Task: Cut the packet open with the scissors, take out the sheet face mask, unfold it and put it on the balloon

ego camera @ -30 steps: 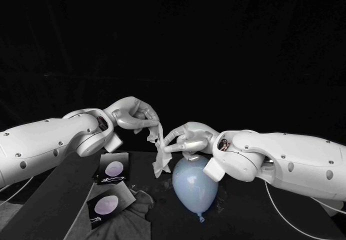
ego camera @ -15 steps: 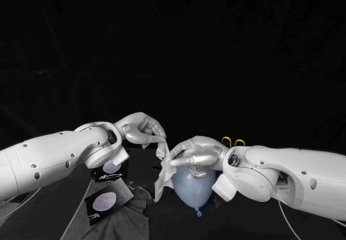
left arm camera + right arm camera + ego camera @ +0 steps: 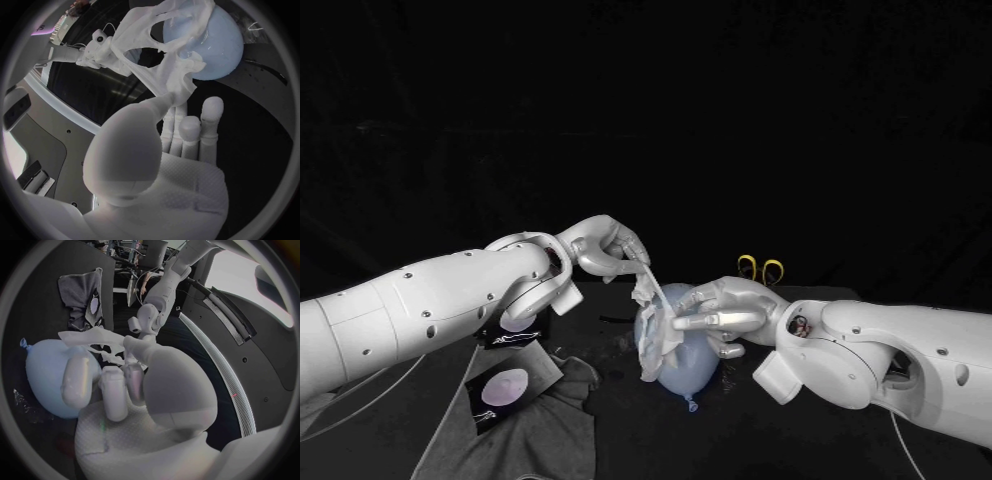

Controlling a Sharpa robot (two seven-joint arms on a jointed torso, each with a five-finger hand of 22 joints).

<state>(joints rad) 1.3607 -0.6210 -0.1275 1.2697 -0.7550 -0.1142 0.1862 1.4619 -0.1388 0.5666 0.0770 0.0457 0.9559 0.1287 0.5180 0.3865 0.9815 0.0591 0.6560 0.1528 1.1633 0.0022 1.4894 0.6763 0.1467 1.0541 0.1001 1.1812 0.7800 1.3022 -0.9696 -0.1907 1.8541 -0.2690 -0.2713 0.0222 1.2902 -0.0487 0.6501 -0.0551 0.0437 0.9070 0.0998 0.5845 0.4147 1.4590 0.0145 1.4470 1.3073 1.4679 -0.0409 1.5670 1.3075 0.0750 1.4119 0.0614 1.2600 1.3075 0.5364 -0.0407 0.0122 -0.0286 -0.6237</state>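
Sheet face mask hangs partly unfolded against the balloon mid-table. Left hand pinches its top edge so it hangs open. Right hand pinches its side, apparently to spread it across.

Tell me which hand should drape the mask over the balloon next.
Left, I'd say. The left hand pinches the mask by its top edge, above the balloon, so it can lower the sheet. The right hand pinches the mask's side, steadying it.

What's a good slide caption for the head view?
Left hand and right hand hold the opened sheet mask at the pale blue balloon, with yellow-handled scissors behind.
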